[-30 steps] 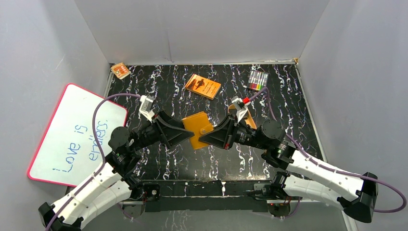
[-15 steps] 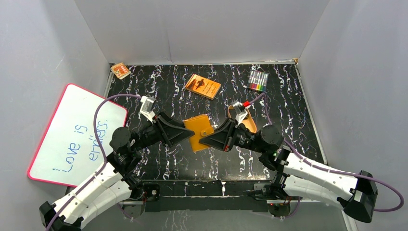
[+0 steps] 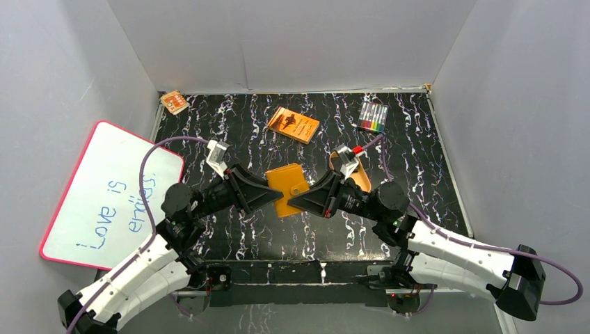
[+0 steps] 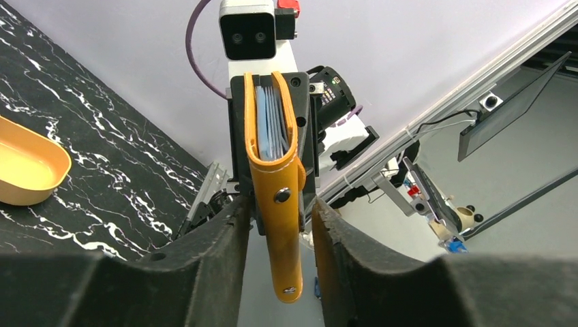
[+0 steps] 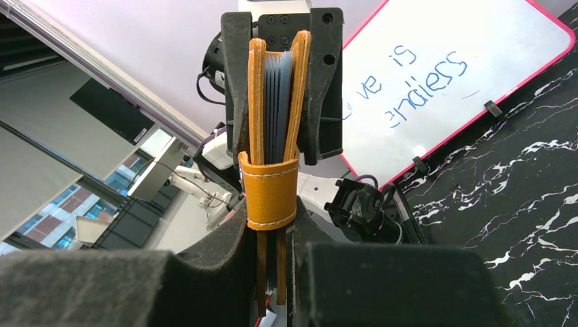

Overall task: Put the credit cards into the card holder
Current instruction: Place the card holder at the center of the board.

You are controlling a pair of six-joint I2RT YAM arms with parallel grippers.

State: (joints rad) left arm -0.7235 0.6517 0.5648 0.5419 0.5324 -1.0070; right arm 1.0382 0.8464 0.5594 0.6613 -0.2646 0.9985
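Note:
The card holder (image 3: 289, 188), an orange-tan bifold wallet, hangs above the table's middle between my two grippers. My right gripper (image 3: 297, 197) is shut on one end of it (image 5: 272, 136), with both covers pinched between the fingers and the strap wrapped just above them. My left gripper (image 3: 275, 194) faces it from the other side. In the left wrist view the spine of the wallet (image 4: 276, 170) hangs between my left fingers (image 4: 279, 225), with a gap showing at the right finger. Pale blue-grey pocket layers show between the covers. No credit cards are in view.
An orange book (image 3: 293, 124) lies at the back centre and a pack of markers (image 3: 373, 116) at the back right. A tan oval tray (image 3: 356, 172) sits just behind the right wrist. A whiteboard (image 3: 111, 195) leans at the left, with a small orange item (image 3: 174, 102) in the far left corner.
My left jaws have narrowed around the wallet's spine end. The wallet and the right gripper have stayed at about the same spot.

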